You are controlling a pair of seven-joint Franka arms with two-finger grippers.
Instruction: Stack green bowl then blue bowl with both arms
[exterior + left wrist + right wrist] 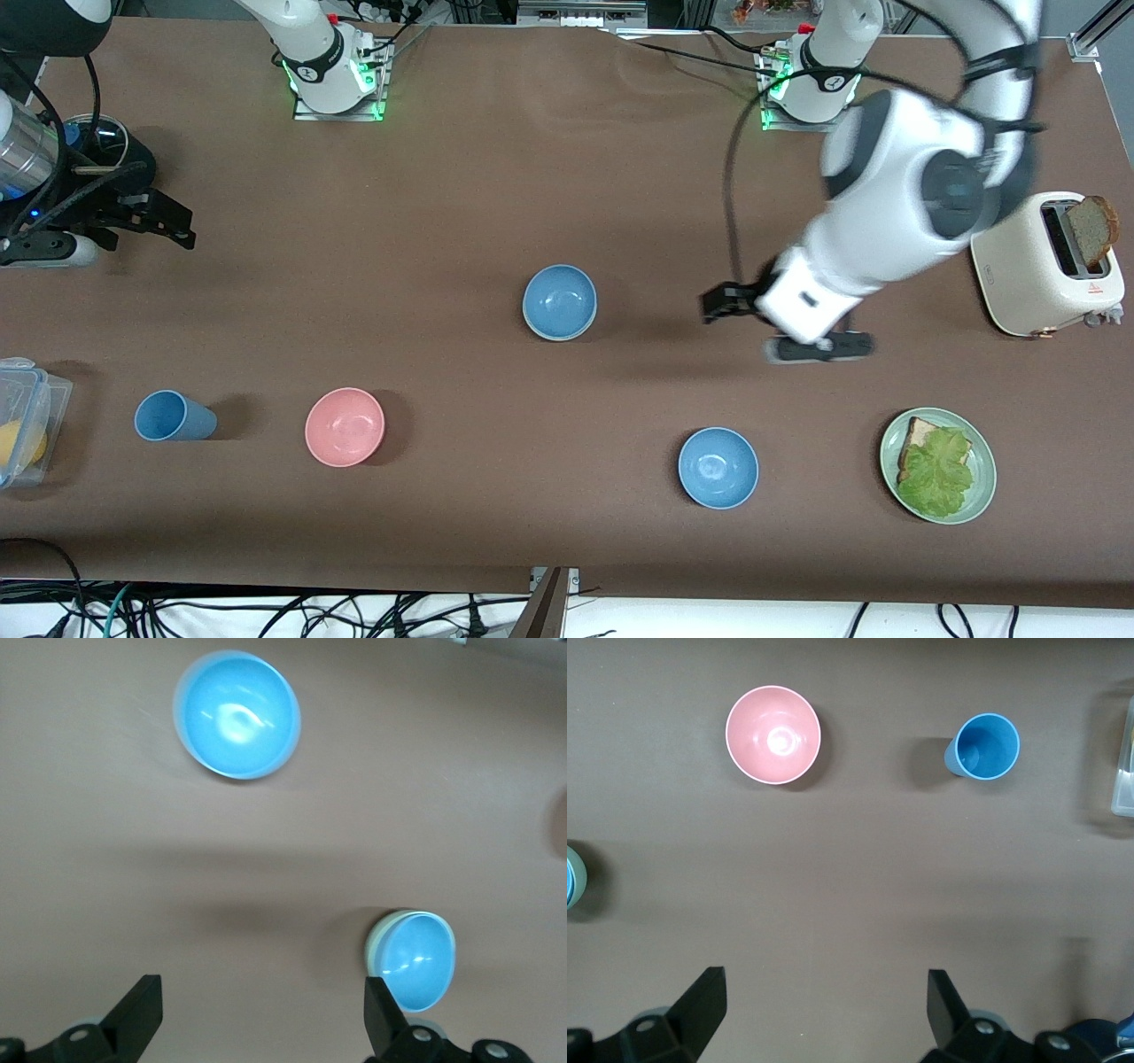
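Found the blue bowl (559,301) seated inside the green bowl (561,338) about mid-counter, with only a thin pale-green rim showing beneath the blue one; confirmed in the left wrist view, where the blue bowl (416,958) sits within that pale rim (376,943), though blurred enough there that the fit can only be called apparently snug. Noted the left tool (767,326) in the air over bare counter (443,221) beside the stack, toward the left arm's end, released, with fingers (135,1012) spread wide and holding nothing. Noted the right tool (164,221) over the right arm's end of the counter, well apart from the stack, likewise released, fingers (700,1003) apart and grasping nothing. Recorded a brighter blue bowl (718,467) nearer the front camera than the stack, toward the left arm's end; a pink bowl (345,426) and a blue cup (173,416) also nearer the camera, toward the right arm's end. Recorded a green plate (982,496) carrying bread and lettuce, and a toaster (1028,275) with one slice raised, both at the left arm's end.
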